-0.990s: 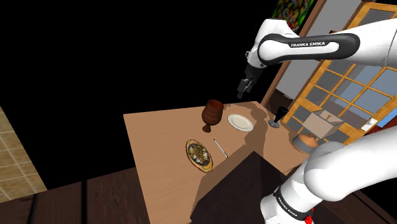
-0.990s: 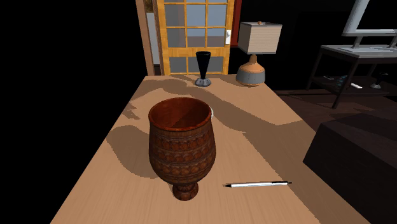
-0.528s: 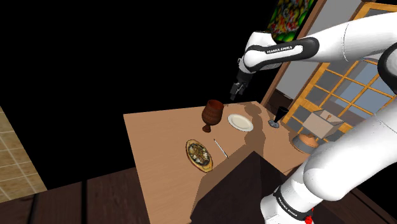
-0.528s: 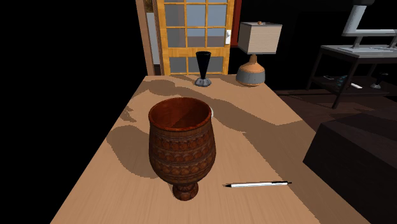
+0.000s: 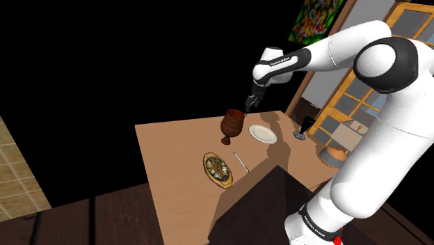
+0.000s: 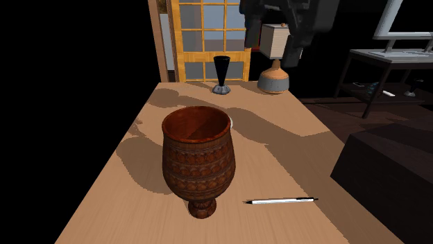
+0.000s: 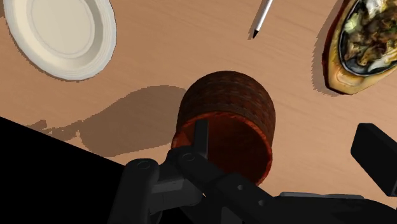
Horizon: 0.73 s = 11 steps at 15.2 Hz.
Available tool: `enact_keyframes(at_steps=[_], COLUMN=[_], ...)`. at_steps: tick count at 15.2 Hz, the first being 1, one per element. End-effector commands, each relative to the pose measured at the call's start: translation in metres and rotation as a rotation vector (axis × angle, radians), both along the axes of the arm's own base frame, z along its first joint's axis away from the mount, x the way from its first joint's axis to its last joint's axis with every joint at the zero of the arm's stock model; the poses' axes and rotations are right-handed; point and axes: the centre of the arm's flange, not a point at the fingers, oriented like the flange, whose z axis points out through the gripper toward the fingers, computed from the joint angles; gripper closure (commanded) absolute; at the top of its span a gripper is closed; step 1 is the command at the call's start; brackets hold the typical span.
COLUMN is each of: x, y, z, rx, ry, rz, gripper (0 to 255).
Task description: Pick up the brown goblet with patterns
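On the pale wooden table (image 5: 170, 149), close to the edge that borders the black area, the brown goblet (image 6: 198, 159) stands upright on its short foot. Its bowl is wrapped in bands of carved pattern and its inside is a redder brown. Higher than the goblet but off to its right in both outside views, clear of its rim, hangs the black gripper (image 5: 248, 103), pointing down. In the wrist view its fingers stand wide apart: one finger (image 7: 201, 137) lies over the goblet's open mouth and the other (image 7: 375, 156) is well outside the bowl. Neither touches the goblet, and the gripper holds nothing. Just beside the goblet, on the shoulder view's right, lies a white plate (image 5: 262, 133). Near the goblet's foot, on the side toward the stand, a thin pen (image 6: 281, 201) lies flat, and past the pen from the goblet sits an oval dish of food (image 5: 218, 168). Beyond the goblet in the second exterior view, a slender black vase (image 6: 221, 73) stands at the table's far end. A lamp (image 6: 274, 82) with a round base stands to the right of the goblet's line there, partly behind the gripper.
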Motion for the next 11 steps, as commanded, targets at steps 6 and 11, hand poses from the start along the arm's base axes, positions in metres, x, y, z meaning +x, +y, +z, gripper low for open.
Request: enact_keyframes(at_steps=[6, 11], x=[0.056, 0.094], y=[-0.053, -0.09], z=[-0.054, -0.094], rx=[0.007, 0.011], ry=[-0.003, -0.005], rz=[-0.001, -0.002], gripper=[0, 0])
